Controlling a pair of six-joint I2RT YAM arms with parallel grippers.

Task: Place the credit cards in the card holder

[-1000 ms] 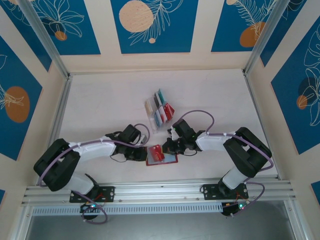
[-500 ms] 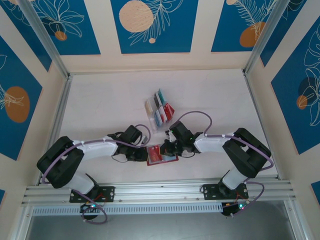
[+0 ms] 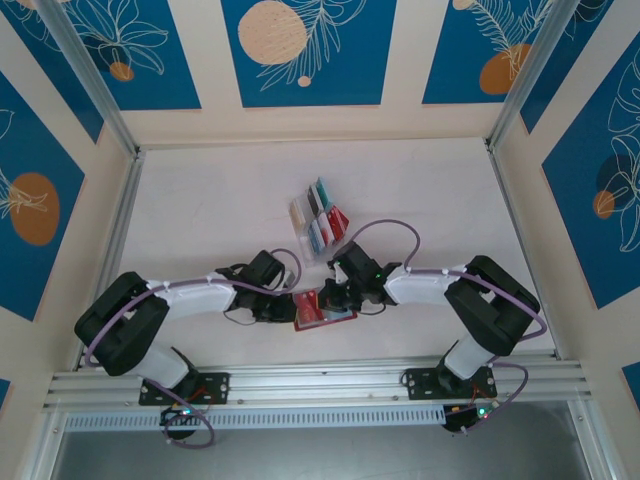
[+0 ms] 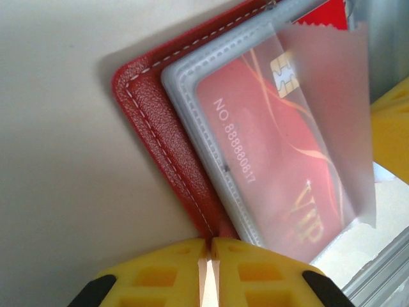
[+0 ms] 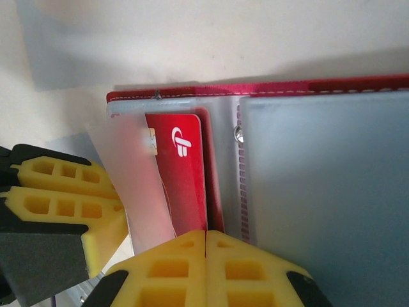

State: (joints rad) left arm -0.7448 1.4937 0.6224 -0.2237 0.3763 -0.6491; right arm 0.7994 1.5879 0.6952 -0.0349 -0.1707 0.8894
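A frosted flap [image 4: 327,109] veils the red card [image 4: 255,137] in the card holder [image 4: 152,118]

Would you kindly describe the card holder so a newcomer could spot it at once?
On the table, look near the front edge, where the left gripper and right gripper meet. The card holder lies open between them: a red stitched wallet with clear sleeves, one holding a red card, unlike the clear rack of cards behind.
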